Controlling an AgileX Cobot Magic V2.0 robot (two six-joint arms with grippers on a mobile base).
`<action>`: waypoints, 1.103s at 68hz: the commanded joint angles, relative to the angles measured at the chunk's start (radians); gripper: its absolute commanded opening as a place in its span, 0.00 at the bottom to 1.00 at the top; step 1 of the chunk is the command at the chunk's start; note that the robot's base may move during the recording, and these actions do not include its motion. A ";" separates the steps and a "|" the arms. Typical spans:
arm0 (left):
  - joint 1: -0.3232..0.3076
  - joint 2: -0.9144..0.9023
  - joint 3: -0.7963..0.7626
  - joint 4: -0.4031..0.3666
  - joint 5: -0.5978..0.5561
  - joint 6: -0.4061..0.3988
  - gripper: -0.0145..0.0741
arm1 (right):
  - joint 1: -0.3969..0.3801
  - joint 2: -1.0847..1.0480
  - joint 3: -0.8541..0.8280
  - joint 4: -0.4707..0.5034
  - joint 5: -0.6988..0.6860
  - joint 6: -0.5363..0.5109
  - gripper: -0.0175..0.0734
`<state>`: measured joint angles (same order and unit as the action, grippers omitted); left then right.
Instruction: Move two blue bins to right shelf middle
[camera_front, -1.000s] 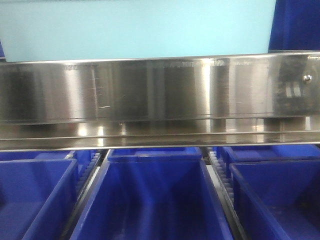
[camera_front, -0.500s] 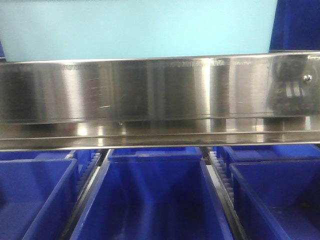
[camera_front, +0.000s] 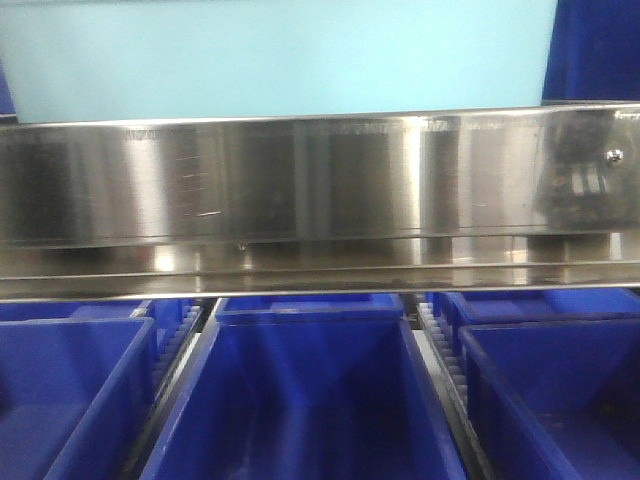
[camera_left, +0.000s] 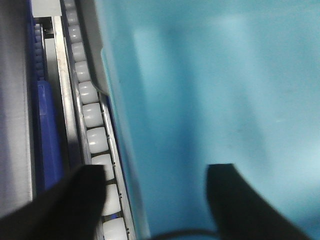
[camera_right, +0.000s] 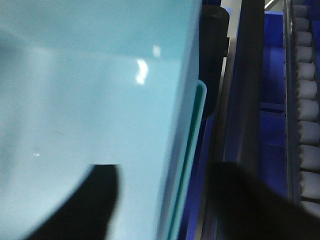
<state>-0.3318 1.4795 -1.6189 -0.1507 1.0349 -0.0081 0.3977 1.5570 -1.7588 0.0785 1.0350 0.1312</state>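
Far left, left wrist view: track of white plastic rollers (camera_left: 92, 115) in a steel rail, running up the frame. Next, left gripper (camera_left: 154, 175), black fingers wide apart, astride the left side wall of the pale turquoise plastic bin (camera_left: 225, 90). One finger out over the rollers, the other over the bin's face. No squeeze to be seen.

Centre, front view: same bin (camera_front: 280, 55) above and behind the brushed steel shelf lip (camera_front: 320, 180). Row of dark blue plastic bins (camera_front: 300, 400) side by side on the level below.

Right gripper (camera_right: 167, 172): fingers likewise spread, either side of the bin's right rim, broad wall (camera_right: 75, 90) to its left. Beyond, a dark upright post (camera_right: 247, 75), then grey rollers (camera_right: 305, 100).

Handling, as a guess — light, stiff-walled, glossy and so slippery under the pads. Best taken by both side rims at once and kept level.
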 joint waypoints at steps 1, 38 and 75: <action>0.001 -0.015 -0.001 -0.005 -0.006 0.008 0.74 | -0.003 -0.020 -0.006 -0.008 -0.011 -0.012 0.80; 0.001 -0.107 0.018 0.093 0.063 -0.002 0.84 | -0.003 -0.089 0.008 -0.021 0.139 0.010 0.81; 0.001 -0.018 0.214 0.020 -0.081 -0.017 0.84 | 0.005 -0.038 0.297 0.055 -0.113 0.044 0.81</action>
<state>-0.3318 1.4465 -1.4066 -0.1099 0.9773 -0.0188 0.4000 1.5042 -1.4752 0.1150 0.9593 0.1757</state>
